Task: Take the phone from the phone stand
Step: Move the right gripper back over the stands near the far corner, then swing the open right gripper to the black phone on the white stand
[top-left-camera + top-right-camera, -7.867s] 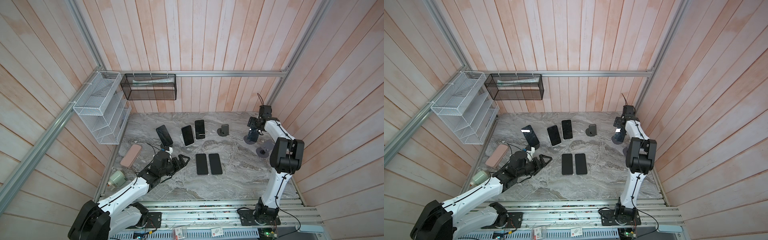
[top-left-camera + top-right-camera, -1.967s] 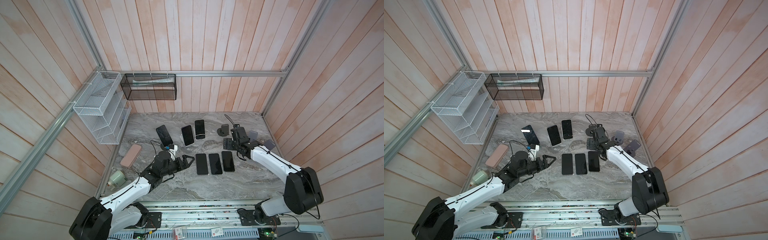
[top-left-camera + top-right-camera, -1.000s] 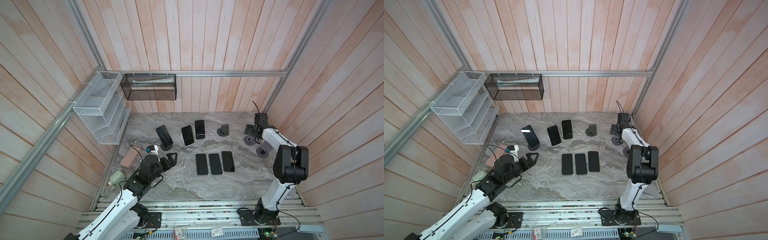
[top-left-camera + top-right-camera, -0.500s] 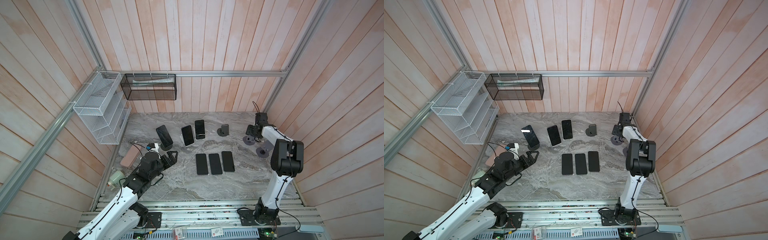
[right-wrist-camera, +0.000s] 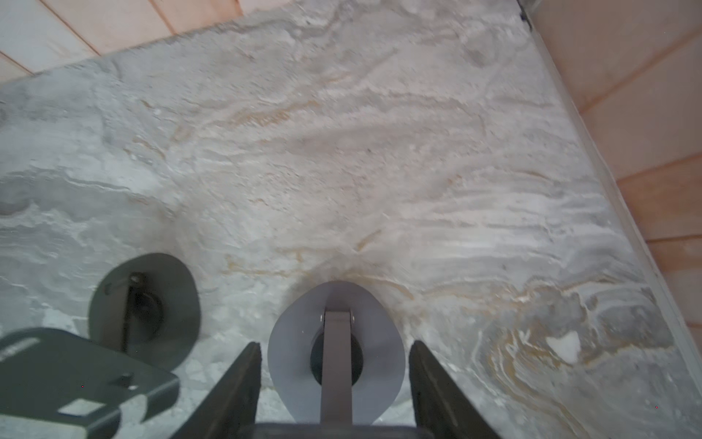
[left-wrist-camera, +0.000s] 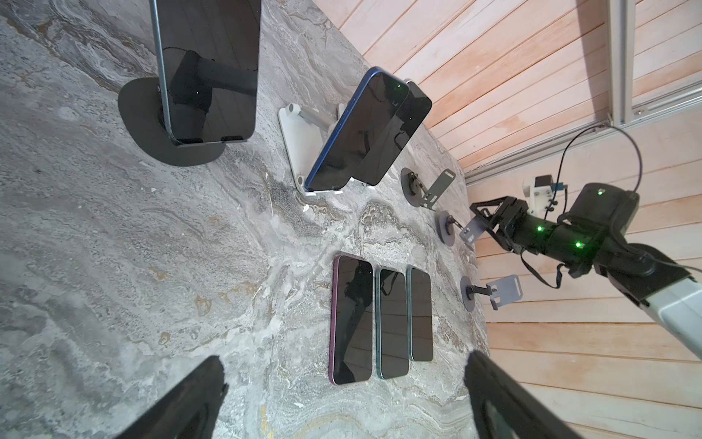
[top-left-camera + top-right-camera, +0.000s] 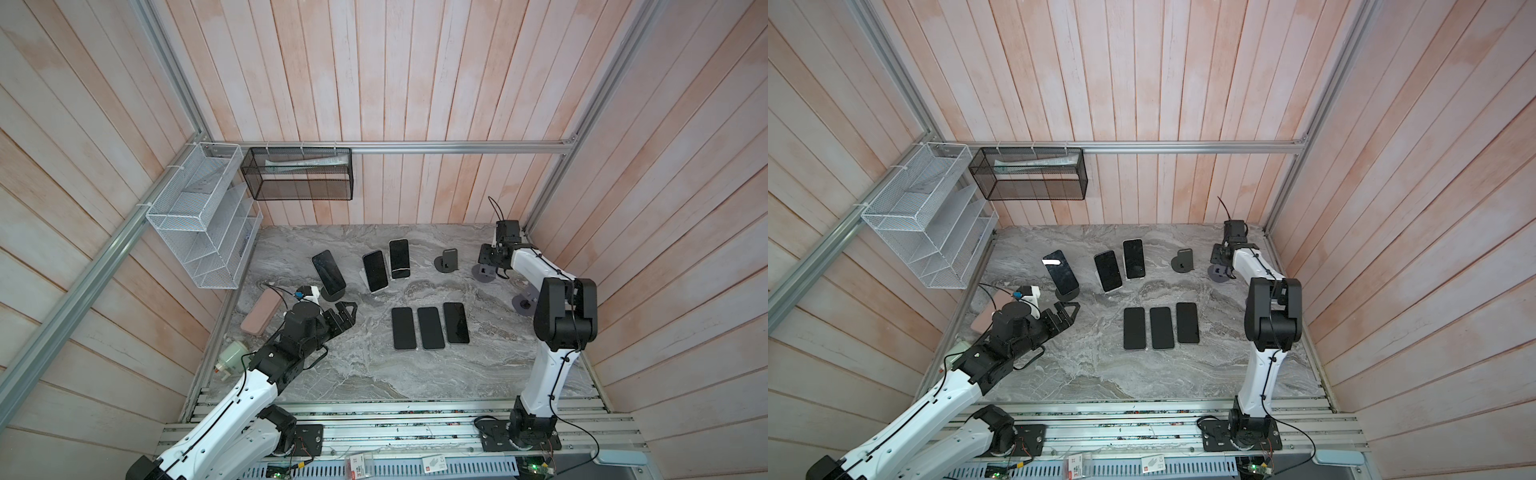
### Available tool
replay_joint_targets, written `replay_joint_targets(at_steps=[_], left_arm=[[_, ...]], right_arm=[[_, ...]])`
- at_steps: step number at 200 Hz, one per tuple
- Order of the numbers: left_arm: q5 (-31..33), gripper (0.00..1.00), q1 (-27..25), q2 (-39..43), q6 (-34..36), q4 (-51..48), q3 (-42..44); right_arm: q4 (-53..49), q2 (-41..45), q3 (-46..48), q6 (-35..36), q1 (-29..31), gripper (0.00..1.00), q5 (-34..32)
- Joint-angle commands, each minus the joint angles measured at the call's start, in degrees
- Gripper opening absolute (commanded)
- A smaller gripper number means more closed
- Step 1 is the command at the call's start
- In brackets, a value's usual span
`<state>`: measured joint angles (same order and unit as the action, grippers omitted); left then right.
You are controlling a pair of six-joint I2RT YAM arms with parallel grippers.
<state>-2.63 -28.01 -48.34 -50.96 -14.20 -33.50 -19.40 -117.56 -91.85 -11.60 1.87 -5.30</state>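
Observation:
Three dark phones lean on stands at the back: one (image 7: 328,271) on a black round stand (image 7: 332,294), two (image 7: 375,271) (image 7: 399,258) on white stands. My left gripper (image 7: 345,316) (image 7: 1069,313) (image 6: 343,361) is open, raised, just in front of the black round stand, empty. My right gripper (image 7: 490,259) (image 7: 1221,257) (image 5: 335,345) is at the back right, shut on the plate of an empty grey stand (image 7: 486,273) (image 5: 296,342); in the right wrist view the plate sits between the fingers.
Three phones (image 7: 431,328) lie flat side by side mid-table. Empty stands: a dark one (image 7: 446,262) (image 5: 167,304) and two grey ones (image 7: 524,302). A pink case (image 7: 262,311) and a small bottle (image 7: 230,359) sit at the left edge. Mesh racks (image 7: 203,216) (image 7: 301,174) hang on the walls.
My right gripper left the flat phones, went to the back right and narrowed its jaws onto the grey stand's plate. My left gripper drew back, then edged towards the black round stand, still open.

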Motion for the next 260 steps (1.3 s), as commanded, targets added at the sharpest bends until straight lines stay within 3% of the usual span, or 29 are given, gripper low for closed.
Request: replay_joint_targets(at_steps=[1, 44, 79, 99, 124, 158, 202, 235, 260], left_arm=[[0.1, 1.0, 0.3, 0.1, 0.9, -0.9, -2.3], [2.7, 1.0, 0.3, 2.5, 2.4, -3.4, -3.3], [8.5, 1.0, 0.3, 2.3, 5.6, -7.8, -7.1], [15.3, 1.0, 0.4, 0.7, 3.8, -12.1, -10.6], [23.3, 1.0, 0.8, -1.6, 2.0, -16.3, -15.0], [29.5, 1.0, 0.8, -6.6, 1.6, -18.0, -20.3], [24.7, 1.0, 0.8, -9.0, 0.6, -14.5, -18.2], [14.8, 1.0, 0.8, -5.6, -1.0, -6.1, -8.8], [9.5, 1.0, 0.8, -2.8, -4.5, -3.3, -2.2]], right_arm=[[-3.1, -4.5, -5.7, 1.2, 1.6, 0.53, -3.0], [-0.6, -6.0, -5.9, 0.7, 2.5, 0.58, -2.5], [-3.0, -6.0, -7.5, 0.9, 2.5, 0.71, -1.3], [-2.6, -2.8, -6.4, 0.9, 2.6, 0.79, -1.8], [-3.2, 2.9, -4.4, 0.3, 2.7, 0.81, -2.5], [2.9, 15.0, 6.8, -1.3, 5.0, 0.81, -1.7], [11.6, 26.2, 17.2, -2.6, 13.6, 0.79, 5.3], [10.5, 21.9, 12.6, -1.8, 23.1, 0.86, 1.4], [8.9, 15.1, 6.2, -1.2, 26.1, 0.95, -2.0]])
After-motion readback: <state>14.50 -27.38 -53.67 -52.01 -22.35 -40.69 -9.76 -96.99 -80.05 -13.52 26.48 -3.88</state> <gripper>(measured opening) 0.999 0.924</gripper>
